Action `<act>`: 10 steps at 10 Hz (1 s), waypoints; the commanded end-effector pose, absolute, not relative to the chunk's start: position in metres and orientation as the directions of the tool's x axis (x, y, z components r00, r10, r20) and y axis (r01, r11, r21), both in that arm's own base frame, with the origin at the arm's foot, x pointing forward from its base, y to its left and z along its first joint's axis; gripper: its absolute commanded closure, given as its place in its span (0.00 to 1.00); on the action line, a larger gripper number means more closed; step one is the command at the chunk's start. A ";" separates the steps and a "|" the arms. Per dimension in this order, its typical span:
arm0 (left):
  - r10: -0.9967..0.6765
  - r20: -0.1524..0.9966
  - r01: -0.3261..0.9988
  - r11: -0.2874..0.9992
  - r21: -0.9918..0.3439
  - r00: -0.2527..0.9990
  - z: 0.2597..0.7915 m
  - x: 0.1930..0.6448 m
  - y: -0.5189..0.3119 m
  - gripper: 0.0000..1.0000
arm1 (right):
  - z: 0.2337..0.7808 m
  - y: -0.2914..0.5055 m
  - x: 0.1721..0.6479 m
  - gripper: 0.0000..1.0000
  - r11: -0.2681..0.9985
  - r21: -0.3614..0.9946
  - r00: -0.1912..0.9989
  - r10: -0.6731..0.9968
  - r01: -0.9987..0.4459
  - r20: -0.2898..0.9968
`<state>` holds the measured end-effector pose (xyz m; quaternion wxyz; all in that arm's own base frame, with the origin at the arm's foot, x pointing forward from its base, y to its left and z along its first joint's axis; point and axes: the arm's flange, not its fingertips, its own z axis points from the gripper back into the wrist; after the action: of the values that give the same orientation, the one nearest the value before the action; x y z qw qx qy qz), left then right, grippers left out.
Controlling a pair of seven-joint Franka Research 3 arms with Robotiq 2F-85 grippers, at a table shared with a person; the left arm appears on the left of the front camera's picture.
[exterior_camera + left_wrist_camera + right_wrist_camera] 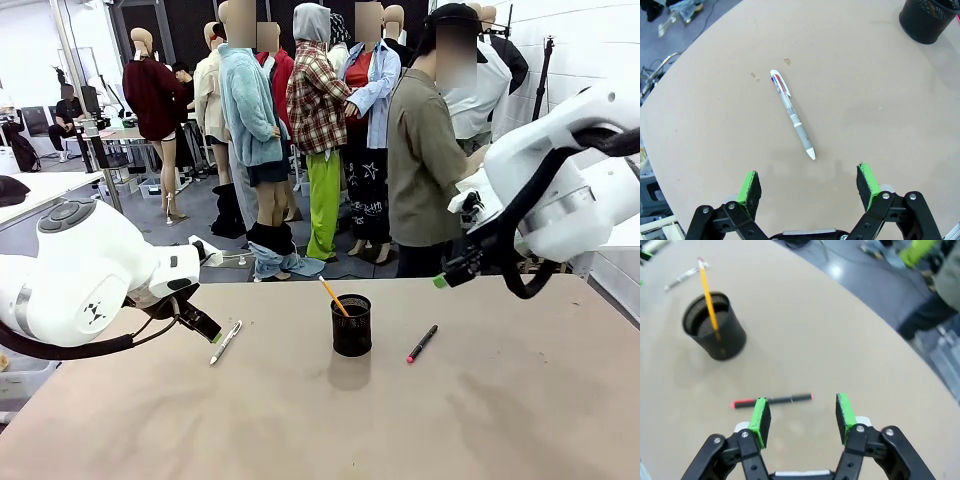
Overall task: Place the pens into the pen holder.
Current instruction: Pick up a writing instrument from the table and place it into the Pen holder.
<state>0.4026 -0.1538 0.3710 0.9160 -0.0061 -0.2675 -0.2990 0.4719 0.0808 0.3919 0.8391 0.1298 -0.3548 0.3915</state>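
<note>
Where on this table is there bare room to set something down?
The near half of the table, in front of the pen holder, is bare. Crowded: the middle strip, white pen by the left gripper, holder, black pen.

L end effector (pixel 809 181) jaws wide apart, low; R end effector (pixel 802 412) jaws half apart, raised.

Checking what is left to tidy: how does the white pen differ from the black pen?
The white pen has a grey grip; the black pen has a pink-red end. The white pen lies left of the pen holder, by the open left gripper; the black pen lies right of it, by the right gripper. Both lie flat on the table, outside the holder.
</note>
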 end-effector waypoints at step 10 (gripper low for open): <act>-0.539 0.496 0.547 0.825 0.145 0.681 0.371 0.403 -0.151 0.00 | 0.411 0.176 0.514 0.34 0.919 0.103 0.921 0.367 -0.381 0.130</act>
<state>0.4026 -0.1538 0.3710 0.9160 -0.0060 -0.2675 -0.2990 0.4994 0.1584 0.4147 0.9650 0.0423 -0.0550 0.2530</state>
